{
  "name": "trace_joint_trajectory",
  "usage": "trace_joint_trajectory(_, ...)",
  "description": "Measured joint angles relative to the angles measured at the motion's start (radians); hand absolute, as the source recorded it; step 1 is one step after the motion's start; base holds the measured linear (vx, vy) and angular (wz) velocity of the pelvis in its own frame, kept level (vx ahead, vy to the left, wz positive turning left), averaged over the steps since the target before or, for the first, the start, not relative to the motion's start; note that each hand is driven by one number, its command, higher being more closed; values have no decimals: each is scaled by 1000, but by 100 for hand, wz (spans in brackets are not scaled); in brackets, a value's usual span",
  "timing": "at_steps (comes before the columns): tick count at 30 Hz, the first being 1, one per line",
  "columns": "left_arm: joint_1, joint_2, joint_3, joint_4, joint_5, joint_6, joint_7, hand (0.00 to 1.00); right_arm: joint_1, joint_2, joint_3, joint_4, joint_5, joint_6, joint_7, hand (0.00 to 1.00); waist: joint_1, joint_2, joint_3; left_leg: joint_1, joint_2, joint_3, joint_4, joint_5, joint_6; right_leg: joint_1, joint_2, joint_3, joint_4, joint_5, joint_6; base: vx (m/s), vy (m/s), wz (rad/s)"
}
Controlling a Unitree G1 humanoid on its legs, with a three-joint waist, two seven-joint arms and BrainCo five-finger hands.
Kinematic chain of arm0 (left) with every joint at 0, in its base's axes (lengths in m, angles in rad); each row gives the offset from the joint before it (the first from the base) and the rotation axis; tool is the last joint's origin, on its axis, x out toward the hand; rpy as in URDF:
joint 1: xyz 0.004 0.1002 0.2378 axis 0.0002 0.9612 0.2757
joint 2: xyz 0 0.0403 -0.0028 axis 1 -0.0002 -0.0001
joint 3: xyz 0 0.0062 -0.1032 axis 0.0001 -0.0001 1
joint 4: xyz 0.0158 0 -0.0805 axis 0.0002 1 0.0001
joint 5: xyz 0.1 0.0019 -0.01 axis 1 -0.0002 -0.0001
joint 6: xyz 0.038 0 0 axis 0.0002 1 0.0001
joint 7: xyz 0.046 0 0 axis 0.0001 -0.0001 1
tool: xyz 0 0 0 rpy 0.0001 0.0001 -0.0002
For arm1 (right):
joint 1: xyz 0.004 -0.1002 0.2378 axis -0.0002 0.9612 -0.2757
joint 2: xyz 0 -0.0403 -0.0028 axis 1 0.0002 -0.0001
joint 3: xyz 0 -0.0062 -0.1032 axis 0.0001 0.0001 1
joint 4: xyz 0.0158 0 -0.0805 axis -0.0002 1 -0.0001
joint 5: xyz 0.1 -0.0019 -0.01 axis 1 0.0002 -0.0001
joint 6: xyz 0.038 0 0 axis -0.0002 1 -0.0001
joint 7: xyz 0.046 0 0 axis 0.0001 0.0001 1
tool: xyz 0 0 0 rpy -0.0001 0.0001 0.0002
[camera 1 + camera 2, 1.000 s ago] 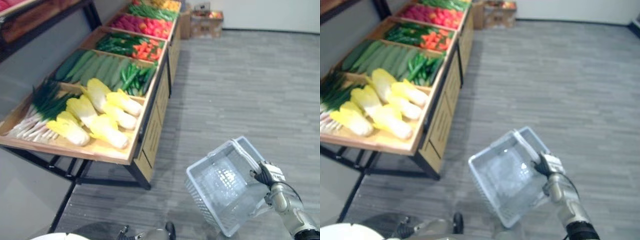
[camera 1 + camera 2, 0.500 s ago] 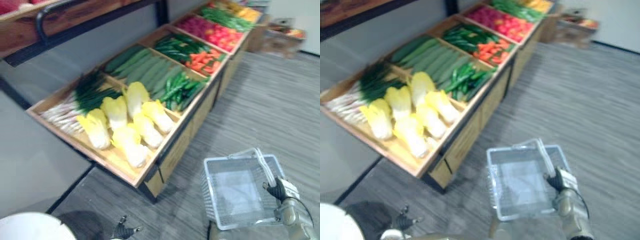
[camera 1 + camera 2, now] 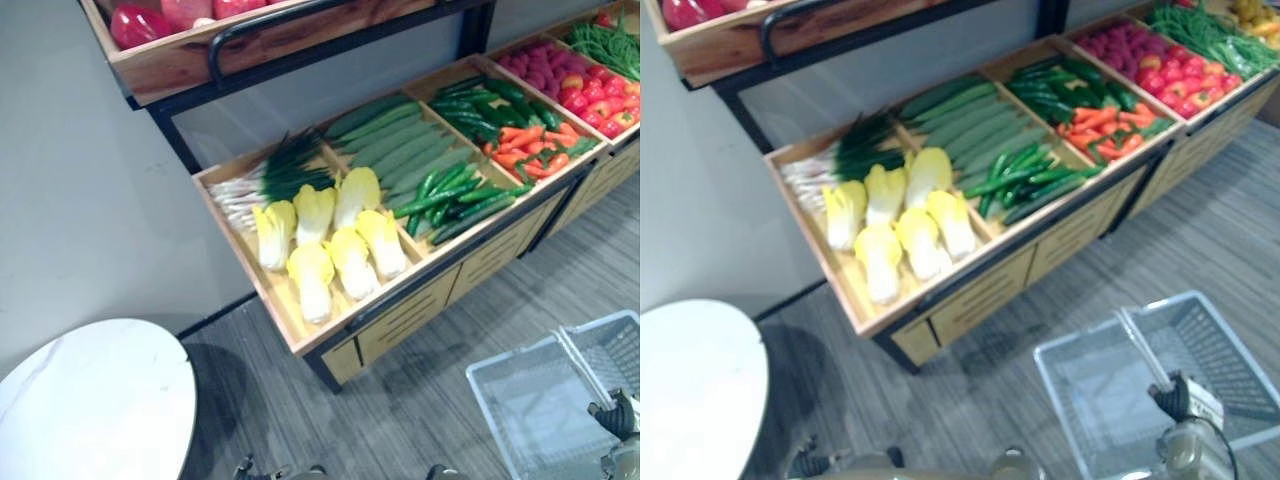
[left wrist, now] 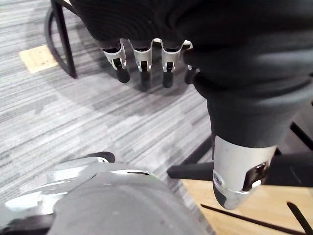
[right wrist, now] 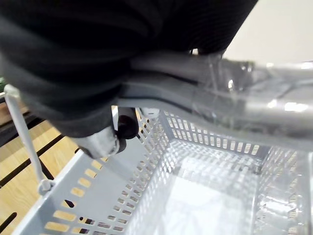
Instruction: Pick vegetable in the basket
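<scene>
Vegetables lie sorted in the compartments of a sloped wooden display shelf (image 3: 970,268): pale yellow cabbages (image 3: 905,215), spring onions (image 3: 835,160), long cucumbers (image 3: 970,120), green chillies (image 3: 1030,180) and carrots (image 3: 1102,125). None is in the basket (image 3: 1110,324), which hangs over the floor just in front of the shelf.

Hand state:
- Right hand (image 3: 1180,398): fingers closed round the basket handle (image 3: 1138,350).
- Left hand (image 4: 146,29): fingers (image 4: 142,73) straight and relaxed, holding nothing, over the floor.

Materials:
- Basket: rigid pale grey plastic, perforated walls, rectangular, empty.
- Cabbages: oblong, smooth white base, loose crinkled leaf tips.
- Chillies and cucumbers: slim, glossy, lying close together.

Likely faults:
- The basket hangs from one handle only. A vegetable dropped near a wall would probably tip it or swing it.
- A grasp on the leaf tips of a cabbage may slip; take the firm base.
- The cabbages touch one another, so a reach could push a neighbour down the slope.
- A carelessly swung basket may strike the shelf front.
</scene>
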State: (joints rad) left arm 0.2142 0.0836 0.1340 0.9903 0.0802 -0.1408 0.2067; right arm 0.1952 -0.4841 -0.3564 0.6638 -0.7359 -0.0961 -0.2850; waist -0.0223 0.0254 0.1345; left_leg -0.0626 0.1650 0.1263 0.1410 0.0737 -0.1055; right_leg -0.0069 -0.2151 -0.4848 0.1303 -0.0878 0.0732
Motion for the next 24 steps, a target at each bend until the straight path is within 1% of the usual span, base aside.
trace_joint_trajectory(1,1,-1,0,1,0,0,3,0,-3,0,0,10,0,0,0,100,0,0,0,1,-1,0,-2,1,-1,3,1,0,-6,4,2,-66,86,15)
trace_joint_trajectory(3,12,-1,0,7,0,0,11,0,-17,1,0,83,9,0,-11,100,4,3,-1,14,-10,10,-20,11,-6,26,5,0,-53,35,8,-56,70,11)
trace_joint_trajectory(7,24,0,2,8,0,0,15,0,-19,22,2,119,14,2,-17,100,2,22,-13,28,-12,36,-80,11,-7,35,27,-1,-120,87,16,-86,56,-2)
trace_joint_trajectory(10,17,3,2,10,0,0,15,0,-20,42,19,144,30,6,-16,100,-2,25,-15,42,-10,34,-128,3,-15,32,44,9,-153,111,29,-81,37,-4)
trace_joint_trajectory(11,13,3,1,18,1,0,15,0,-21,40,20,155,31,14,-17,100,-1,26,-15,50,-10,35,-143,-9,-20,29,50,31,-163,115,30,-56,65,-19)
trace_joint_trajectory(12,13,5,0,33,1,1,15,0,-27,35,21,165,32,21,-16,100,-1,28,-17,58,-6,38,-143,-53,-10,27,58,54,-169,121,39,-47,79,-28)
trace_joint_trajectory(13,11,10,0,43,1,4,15,0,-29,41,23,171,34,23,-16,100,-1,19,-16,65,-8,47,-142,-62,-14,28,53,63,-171,123,42,-53,92,-36)
trace_joint_trajectory(14,12,17,-2,47,1,14,15,0,-25,45,37,171,38,22,-16,100,1,7,-19,66,-17,63,-134,-80,-6,25,45,91,-174,124,44,-66,101,-30)
trace_joint_trajectory(15,14,22,-6,48,2,18,15,0,-25,44,45,171,38,22,-15,100,1,1,-18,66,-24,73,-130,-90,-1,22,37,101,-168,125,46,-79,137,-40)
trace_joint_trajectory(16,15,28,-14,49,3,20,15,0,-27,45,49,171,38,22,-15,100,2,-7,-21,66,-42,89,-128,-99,5,-2,12,118,-138,125,48,-61,133,-35)
trace_joint_trajectory(17,8,37,-22,55,5,19,15,0,-28,44,48,172,38,23,-14,100,1,-12,-20,66,-64,100,-129,-105,8,-33,-17,135,-96,113,65,-32,164,-39)
trace_joint_trajectory(18,1,45,-32,57,5,19,15,0,-30,45,49,175,38,25,-14,100,1,-18,-19,70,-87,109,-128,-112,20,-68,-43,151,-47,98,85,6,165,-27)
trace_joint_trajectory(20,-1,58,-50,57,5,19,16,0,-32,45,51,184,38,27,-13,100,-1,-25,-15,68,-111,115,-115,-125,39,-100,-75,178,15,74,97,20,153,-20)
trace_joint_trajectory(21,-1,76,-69,57,5,19,17,0,-38,46,52,205,38,28,-13,100,-4,-36,-12,70,-126,119,-100,-136,51,-118,-91,207,58,64,91,25,122,-12)
trace_joint_trajectory(22,-3,89,-74,53,5,19,22,0,-42,53,52,228,39,31,-13,100,-4,-48,-10,76,-133,122,-86,-144,56,-115,-97,223,63,64,92,53,112,-9)
trace_joint_trajectory(24,-9,96,-80,44,5,18,26,0,-59,60,52,256,41,36,-14,100,-4,-54,-9,84,-133,129,-85,-145,54,-98,-95,221,32,70,99,83,61,-12)
